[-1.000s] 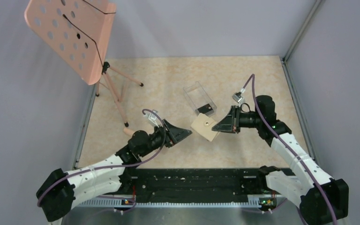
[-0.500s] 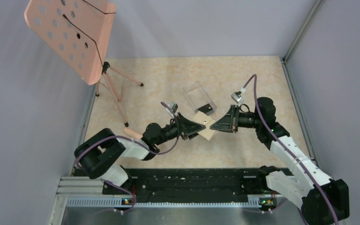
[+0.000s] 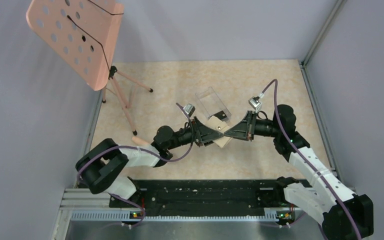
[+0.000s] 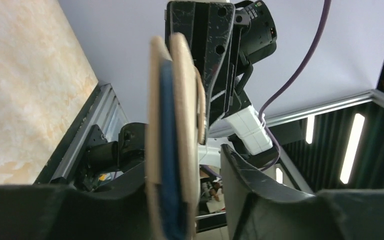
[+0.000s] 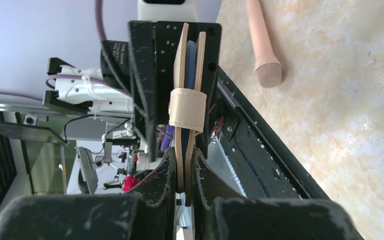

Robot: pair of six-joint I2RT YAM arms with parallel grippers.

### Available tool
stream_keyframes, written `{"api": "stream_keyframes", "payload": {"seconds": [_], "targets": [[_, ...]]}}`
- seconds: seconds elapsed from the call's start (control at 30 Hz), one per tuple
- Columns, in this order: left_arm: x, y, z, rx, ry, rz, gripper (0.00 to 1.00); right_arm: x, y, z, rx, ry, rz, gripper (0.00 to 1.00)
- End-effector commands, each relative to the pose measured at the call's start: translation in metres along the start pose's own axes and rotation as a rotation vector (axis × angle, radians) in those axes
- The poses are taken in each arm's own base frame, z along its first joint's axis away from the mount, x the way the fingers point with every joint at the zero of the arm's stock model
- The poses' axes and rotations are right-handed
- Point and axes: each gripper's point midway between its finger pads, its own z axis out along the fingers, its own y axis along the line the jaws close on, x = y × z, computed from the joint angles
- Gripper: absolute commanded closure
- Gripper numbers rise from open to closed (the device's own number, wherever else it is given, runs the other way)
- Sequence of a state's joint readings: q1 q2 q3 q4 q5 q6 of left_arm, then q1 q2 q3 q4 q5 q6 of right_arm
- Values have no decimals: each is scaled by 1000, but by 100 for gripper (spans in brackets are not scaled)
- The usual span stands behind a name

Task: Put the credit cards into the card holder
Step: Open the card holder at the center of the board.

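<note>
Beige table [image 3: 180,80], right hand [image 5: 185,172] clamping card holder [image 5: 187,107]

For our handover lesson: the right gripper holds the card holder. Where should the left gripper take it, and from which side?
Best the free end of the card holder, opposite the right gripper, approached from the left, jaws across its broad faces: it is a thin flat slab, its strap at the held end.

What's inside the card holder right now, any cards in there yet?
Between the card holder's tan covers only blue-grey lining shows, edge-on. The closed covers and the strap hide the rest, so a card inside cannot be ruled out.
</note>
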State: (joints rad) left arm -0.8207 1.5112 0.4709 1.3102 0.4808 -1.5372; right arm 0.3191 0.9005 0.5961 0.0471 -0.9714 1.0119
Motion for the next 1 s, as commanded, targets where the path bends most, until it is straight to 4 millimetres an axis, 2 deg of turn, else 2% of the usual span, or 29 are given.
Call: {"api": "stream_keyframes", "payload": {"seconds": [0.0,0.13,0.33,0.4,0.47,0.53,0.6,0.63,0.8,0.87,0.97], "targets": [[10,-16,1,-39,68,116,52,-7,19,0,-47,-42,-64,100],[14,-23,-1,-40,80,137,50,-15,23,1,-64,-87,-42,100],[16,-31,2,-21,69,155,63,-18,24,1,-73,-106,-33,100],[16,-32,5,-23,68,161,69,-18,24,1,-72,-106,-31,100],[15,-31,8,-31,68,169,80,-17,24,1,-71,-108,-32,100],[13,-31,9,-39,65,173,99,-16,23,1,-67,-107,-27,100],[12,-29,9,-54,56,179,100,-16,21,0,-58,-106,-28,100],[10,-27,9,-75,48,183,100,-16,18,0,-41,-106,-35,95],[4,-10,-4,-246,15,231,100,-18,-3,-6,145,-101,-74,32],[1,1,-13,-351,12,257,100,-20,-10,-10,225,-102,-91,22],[0,21,-33,-542,29,280,100,-22,-22,-15,329,-87,-100,18]]}}
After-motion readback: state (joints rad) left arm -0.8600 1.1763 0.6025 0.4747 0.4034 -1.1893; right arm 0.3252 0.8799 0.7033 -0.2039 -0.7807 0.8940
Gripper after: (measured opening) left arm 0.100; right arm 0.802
